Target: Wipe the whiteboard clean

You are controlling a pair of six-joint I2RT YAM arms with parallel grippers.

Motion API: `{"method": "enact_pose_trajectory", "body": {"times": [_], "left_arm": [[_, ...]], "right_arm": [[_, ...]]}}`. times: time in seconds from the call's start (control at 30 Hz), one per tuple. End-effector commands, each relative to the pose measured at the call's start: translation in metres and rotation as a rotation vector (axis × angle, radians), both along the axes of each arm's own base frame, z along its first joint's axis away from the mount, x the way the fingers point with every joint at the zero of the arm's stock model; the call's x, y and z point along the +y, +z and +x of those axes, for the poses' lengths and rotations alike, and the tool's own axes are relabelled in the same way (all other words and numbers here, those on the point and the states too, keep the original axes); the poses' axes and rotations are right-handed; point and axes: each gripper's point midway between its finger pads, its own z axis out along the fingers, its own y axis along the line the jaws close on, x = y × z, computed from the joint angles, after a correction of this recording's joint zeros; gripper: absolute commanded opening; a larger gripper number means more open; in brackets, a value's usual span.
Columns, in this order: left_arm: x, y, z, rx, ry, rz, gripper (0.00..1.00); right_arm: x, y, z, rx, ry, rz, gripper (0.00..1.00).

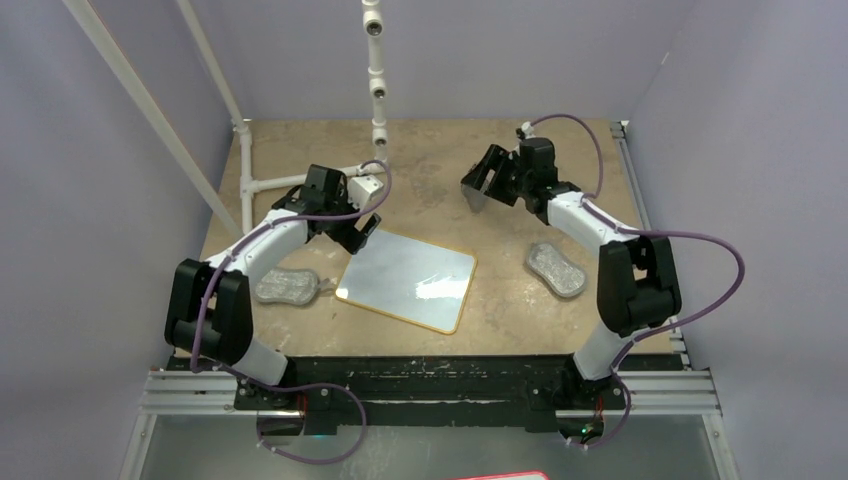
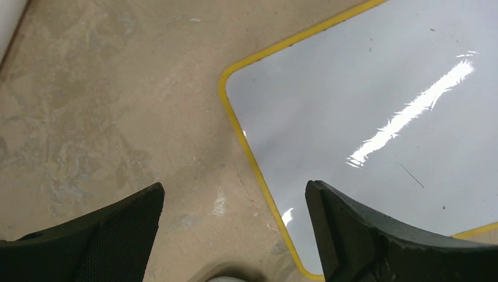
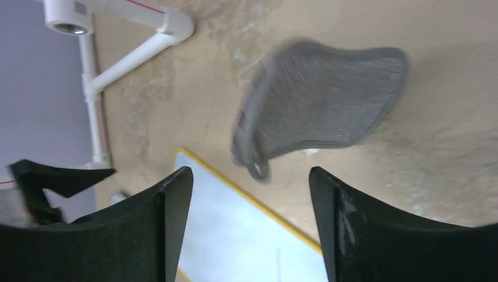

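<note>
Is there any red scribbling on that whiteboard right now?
No, in the top view the whiteboard is plain white inside its yellow rim, with only a bright glare patch.

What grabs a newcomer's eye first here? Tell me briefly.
The white board with rounded corners and a thin yellow rim lies dead centre, glossy and bare of scribbles. The left gripper hangs open over its far left corner, and the right gripper is open beyond its far right corner. One grey oval cloth pad lies left of the board, a second grey pad right of it.
</note>
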Motion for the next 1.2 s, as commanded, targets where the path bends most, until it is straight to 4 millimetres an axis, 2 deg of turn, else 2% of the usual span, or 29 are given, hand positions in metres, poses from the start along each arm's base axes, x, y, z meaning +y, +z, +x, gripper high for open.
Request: {"method": "enact_pose_trajectory", "body": {"times": [0.0,0.03,0.07,0.2,0.3,0.37,0.4,0.43,0.47,0.53,0.63,0.7,0.8,0.97,1.17], "left_arm": [[0.012,0.019,0.015,-0.052,0.098,-0.024,0.95],[0.019,0.019,0.019,-0.065,0.138,-0.006,0.96],[0.023,0.020,0.022,-0.077,0.171,0.001,0.97],[0.036,0.028,0.028,-0.115,0.212,-0.021,0.99],[0.047,0.032,0.032,-0.128,0.263,-0.085,0.99],[0.056,0.033,0.036,-0.152,0.303,-0.123,0.99],[0.061,0.033,0.038,-0.171,0.335,-0.143,0.99],[0.067,0.038,0.044,-0.226,0.371,-0.156,0.99],[0.072,0.038,0.045,-0.258,0.395,-0.157,0.99],[0.078,0.038,0.046,-0.319,0.428,-0.165,0.99],[0.081,0.027,0.040,-0.388,0.442,-0.188,0.99],[0.084,0.020,0.038,-0.425,0.462,-0.199,0.99],[0.091,0.016,0.037,-0.513,0.504,-0.230,0.99],[0.091,0.006,0.035,-0.568,0.508,-0.265,0.99],[0.090,0.000,0.040,-0.659,0.500,-0.308,0.99]], "right_arm": [[-0.011,-0.006,0.000,0.043,-0.027,-0.044,0.87],[-0.013,-0.003,-0.001,0.036,-0.034,-0.048,0.97],[-0.017,-0.001,-0.001,0.030,-0.045,-0.055,0.98],[-0.037,0.010,-0.009,0.000,-0.095,-0.097,0.99],[-0.064,0.019,-0.016,-0.045,-0.184,-0.175,0.99],[-0.094,0.028,-0.019,-0.092,-0.295,-0.255,0.99],[-0.108,0.045,-0.019,-0.167,-0.349,-0.293,0.99],[-0.132,0.055,-0.020,-0.233,-0.443,-0.365,0.99],[-0.147,0.066,-0.024,-0.310,-0.501,-0.398,0.99],[-0.176,0.080,-0.037,-0.436,-0.607,-0.487,0.98],[-0.216,0.082,-0.058,-0.503,-0.761,-0.631,0.99],[-0.235,0.077,-0.066,-0.509,-0.846,-0.688,0.99],[-0.239,0.057,-0.069,-0.528,-0.862,-0.686,0.99],[-0.238,0.044,-0.070,-0.610,-0.869,-0.660,0.99],[-0.240,0.024,-0.060,-0.614,-0.856,-0.679,0.99]]}}
